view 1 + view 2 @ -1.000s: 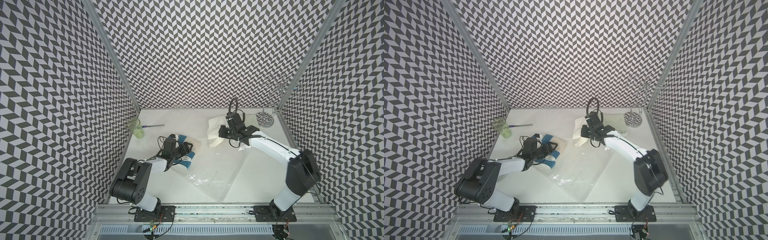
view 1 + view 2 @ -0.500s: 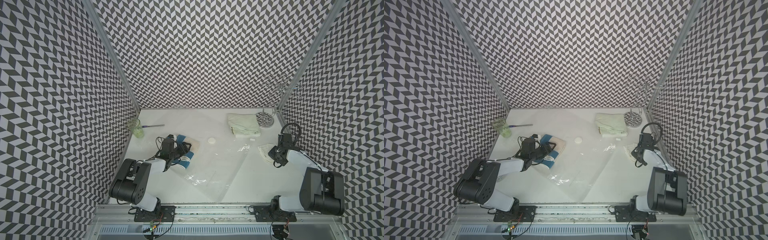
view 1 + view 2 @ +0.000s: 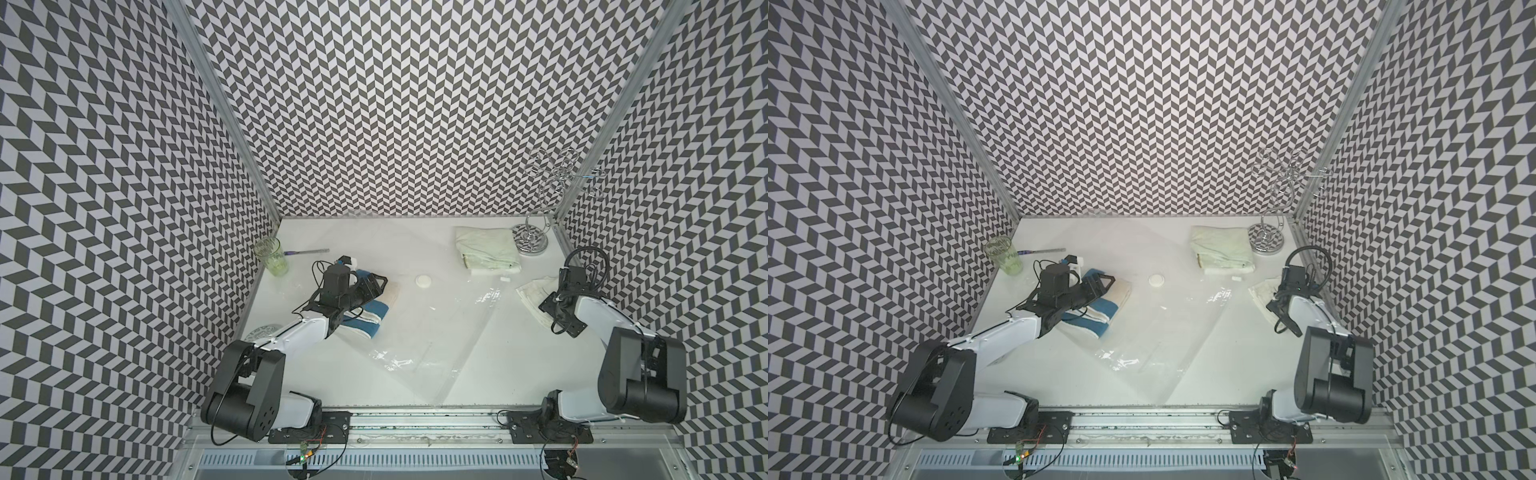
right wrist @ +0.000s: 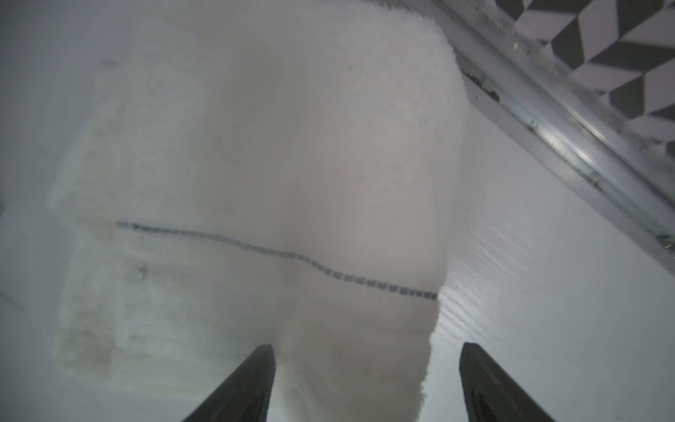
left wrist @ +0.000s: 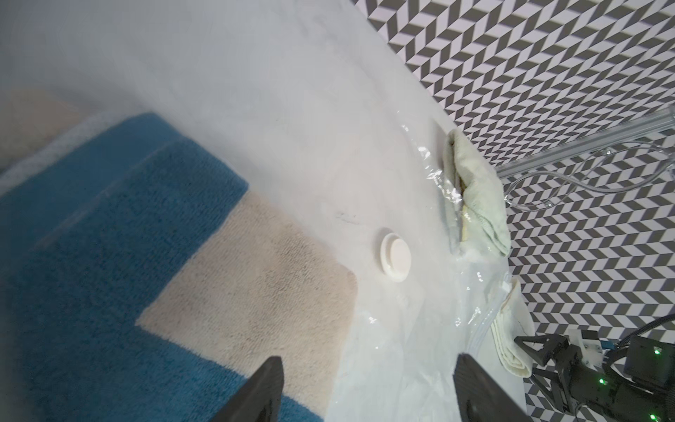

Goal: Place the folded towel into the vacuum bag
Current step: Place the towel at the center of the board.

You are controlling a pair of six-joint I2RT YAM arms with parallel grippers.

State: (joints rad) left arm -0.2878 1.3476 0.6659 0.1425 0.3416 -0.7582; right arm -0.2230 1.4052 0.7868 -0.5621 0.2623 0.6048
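The left gripper (image 5: 367, 360) and right gripper (image 4: 367, 347) hover low, jaws apart.

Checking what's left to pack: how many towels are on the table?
3. A blue-and-beige towel under the left claw, a pale green towel at the back by the metal stand, a white towel under the right claw. The arms might hide more.

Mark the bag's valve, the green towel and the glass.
valve (image 3: 424, 281), in a top view, cap centre.
green towel (image 3: 484, 248), in a top view, top fold.
glass (image 3: 272, 258), in a top view, side wall.
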